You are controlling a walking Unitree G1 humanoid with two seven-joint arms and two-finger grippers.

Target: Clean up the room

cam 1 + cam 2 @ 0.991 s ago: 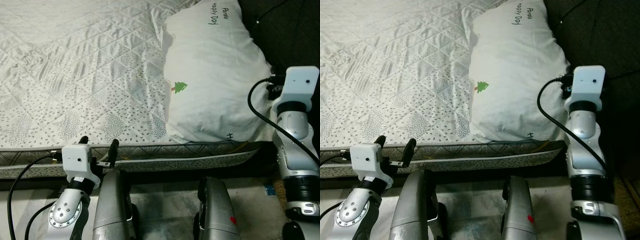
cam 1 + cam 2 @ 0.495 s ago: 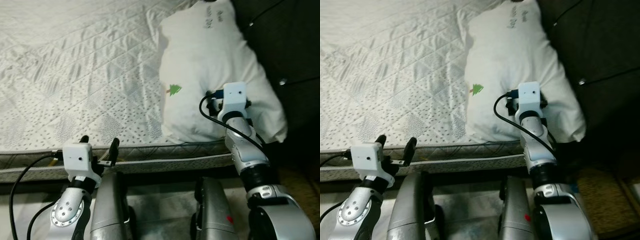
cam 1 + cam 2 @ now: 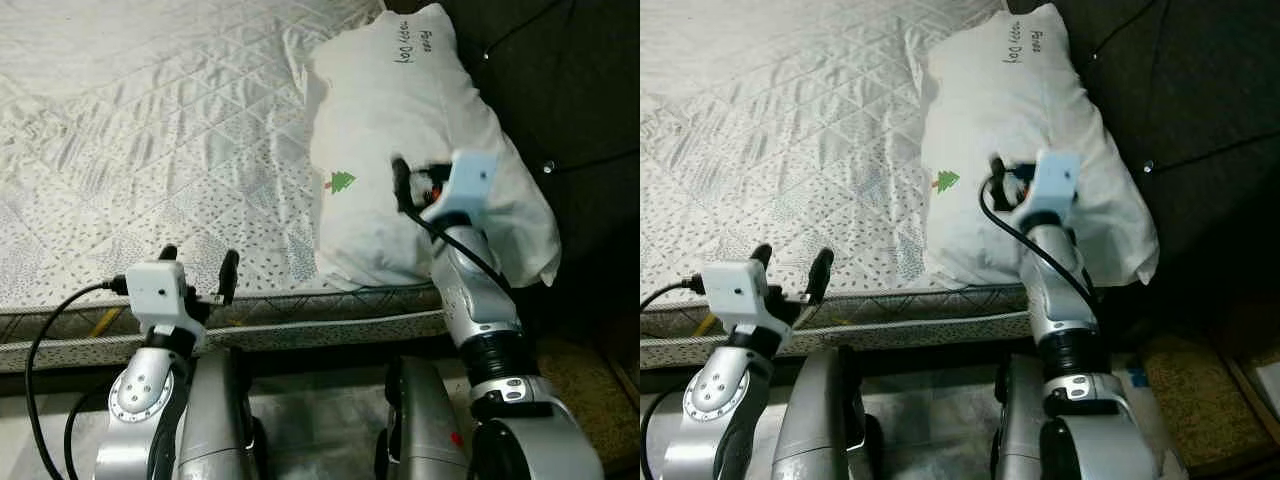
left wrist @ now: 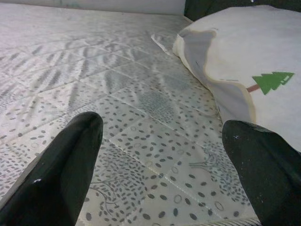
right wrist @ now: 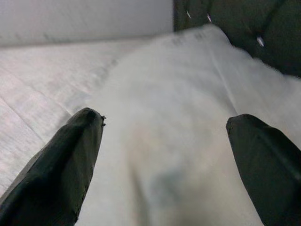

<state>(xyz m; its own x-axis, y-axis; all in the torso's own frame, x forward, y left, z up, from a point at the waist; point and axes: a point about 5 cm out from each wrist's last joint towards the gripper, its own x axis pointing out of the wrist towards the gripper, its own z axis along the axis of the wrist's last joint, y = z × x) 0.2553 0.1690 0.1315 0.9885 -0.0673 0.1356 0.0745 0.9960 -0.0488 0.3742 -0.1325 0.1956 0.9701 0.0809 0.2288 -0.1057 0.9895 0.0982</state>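
A big bed (image 3: 150, 130) filled the upper left of the head view. Its white quilt had little gray dots and diamond stitching. A dark headboard (image 3: 570, 90) ran down the upper right side.

A white pillow (image 3: 400, 130) lay on the right part of the bed, up against the headboard. It had a small green tree (image 3: 342, 181) on it and some writing near its top end.

The right gripper (image 5: 164, 155) was over the middle of the pillow. Its two fingers stood wide apart, with the pillow showing between them. They held nothing. In the head view this arm looked blurry, and I could not tell if the fingers touched the pillow.

The left gripper (image 3: 197, 272) was at the lower left, by the bed's near edge. Its fingers were wide apart too and held nothing. The pillow was well off to its right.

The left wrist view showed the quilt's dots up close and the green tree. The right wrist view showed a pale wall behind the bed.
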